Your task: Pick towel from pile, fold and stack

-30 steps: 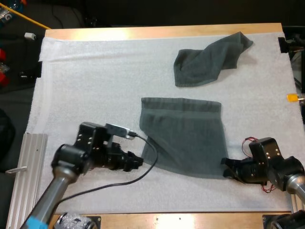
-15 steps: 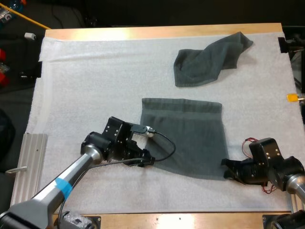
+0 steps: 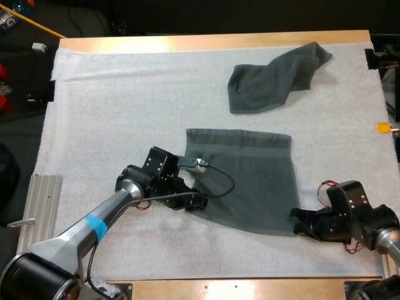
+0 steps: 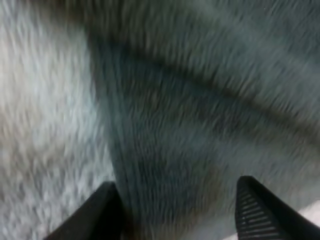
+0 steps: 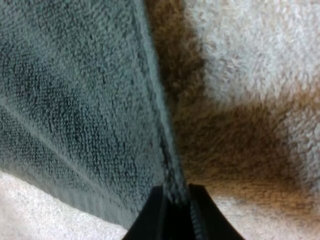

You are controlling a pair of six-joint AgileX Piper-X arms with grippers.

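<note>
One towel is out of the pile and laid flat, and that is as far as the job stands. The spread towel (image 3: 247,181) lies in the middle of the white mat (image 3: 112,106), its far edge straight and its near edge slanting, so it isn't quite square. I see no fold in it, and there is no folded stack on the bench (image 3: 212,42). A crumpled towel (image 3: 275,78) sits well apart at the far right of the mat, waiting its turn.

My right gripper (image 3: 299,222) is at the towel's near right corner. In the right wrist view its fingers (image 5: 156,215) are pinched together with the hem running in between them, so I judge that corner to be clamped.

My left gripper (image 3: 197,202) is down at the near left corner. In the left wrist view its fingers (image 4: 105,210) stand wide apart, with the towel's edge and a strip of mat between them, so nothing is gripped on that side.

By my reckoning I am at the start of the first fold. The left side has to close on its corner, then both near corners can be carried over to the far edge. After that come further folds, setting the towel down as the base of a stack, and the same again for the crumpled one.
</note>
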